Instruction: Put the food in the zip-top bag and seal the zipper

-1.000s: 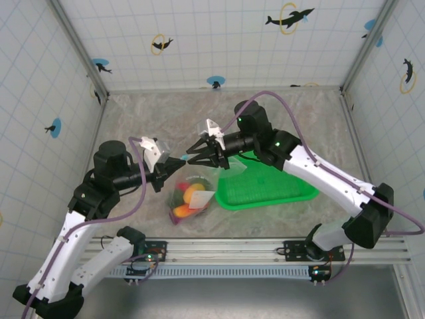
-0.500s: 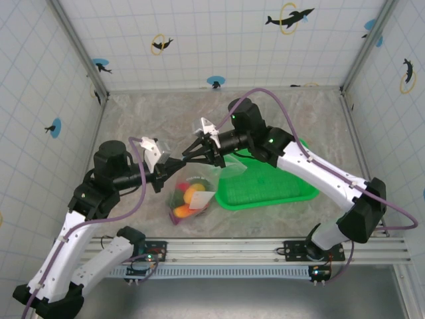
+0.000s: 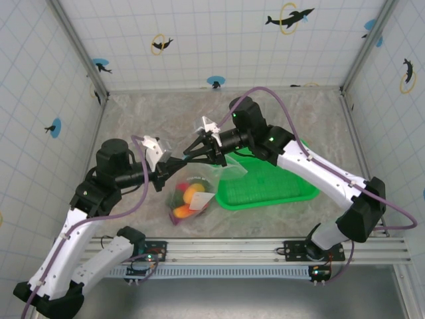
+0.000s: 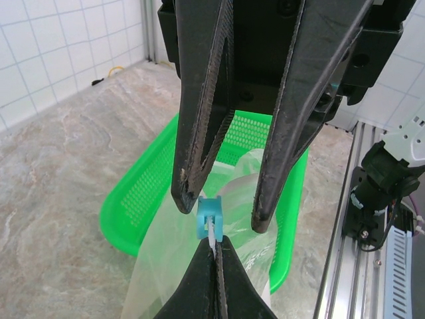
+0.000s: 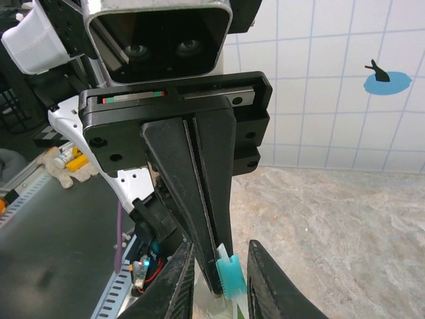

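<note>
The zip-top bag hangs between my two grippers, and the food, red, orange and yellow pieces, is inside its lower part. My left gripper is shut on the end of the zipper, just below its pale-blue end piece. My right gripper faces it tip to tip. Its fingers stand apart on either side of the blue piece, and one of them is close against it. The bag's clear film drapes below.
The green mesh basket lies right of the bag, under the right forearm. Tiled walls close the stone-patterned table at the back and sides. The metal rail runs along the near edge.
My right gripper has stayed close to the left gripper's tips. Its jaws have narrowed around the blue end piece. The left gripper has kept its grip.
</note>
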Available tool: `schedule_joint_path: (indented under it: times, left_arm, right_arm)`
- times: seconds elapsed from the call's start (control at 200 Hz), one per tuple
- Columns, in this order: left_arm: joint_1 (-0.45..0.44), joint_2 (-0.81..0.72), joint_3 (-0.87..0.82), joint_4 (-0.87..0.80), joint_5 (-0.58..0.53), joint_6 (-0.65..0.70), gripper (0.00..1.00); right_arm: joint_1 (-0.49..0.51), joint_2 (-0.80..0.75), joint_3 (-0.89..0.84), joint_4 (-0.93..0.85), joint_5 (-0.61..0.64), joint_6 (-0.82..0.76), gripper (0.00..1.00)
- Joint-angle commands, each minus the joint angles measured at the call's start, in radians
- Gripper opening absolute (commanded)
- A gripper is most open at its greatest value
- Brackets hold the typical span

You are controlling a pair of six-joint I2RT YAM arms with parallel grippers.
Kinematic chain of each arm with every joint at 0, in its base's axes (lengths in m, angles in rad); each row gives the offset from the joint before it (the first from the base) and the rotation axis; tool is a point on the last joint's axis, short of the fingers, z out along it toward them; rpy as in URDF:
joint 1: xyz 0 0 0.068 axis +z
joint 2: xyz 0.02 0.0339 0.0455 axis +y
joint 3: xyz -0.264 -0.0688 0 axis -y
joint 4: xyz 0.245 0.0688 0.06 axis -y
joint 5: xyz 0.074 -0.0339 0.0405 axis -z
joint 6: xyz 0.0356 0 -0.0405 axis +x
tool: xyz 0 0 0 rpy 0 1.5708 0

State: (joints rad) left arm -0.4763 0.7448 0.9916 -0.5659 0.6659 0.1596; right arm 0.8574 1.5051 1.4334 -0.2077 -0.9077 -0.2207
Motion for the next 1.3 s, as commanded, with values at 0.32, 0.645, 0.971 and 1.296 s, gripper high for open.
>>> schedule_joint_path:
  times: [0.32,0.645,0.971,1.296]
  left_arm:
    - [0.005,0.004,0.023,0.033,0.003,0.023,0.00]
    - [0.005,0.004,0.036,0.026,0.007,0.018,0.00]
    - [0.005,-0.001,0.051,0.013,0.008,0.012,0.00]
    - [0.005,-0.014,0.042,-0.004,-0.009,0.019,0.00]
  right_arm:
    - [-0.006,0.000,-0.031,0.014,-0.036,0.023,0.27]
    - [0.009,0.003,-0.027,0.018,-0.035,0.031,0.13]
    - [0.034,0.005,-0.027,-0.011,0.005,0.003,0.11]
    - [0.013,-0.027,-0.035,0.017,0.007,0.023,0.00]
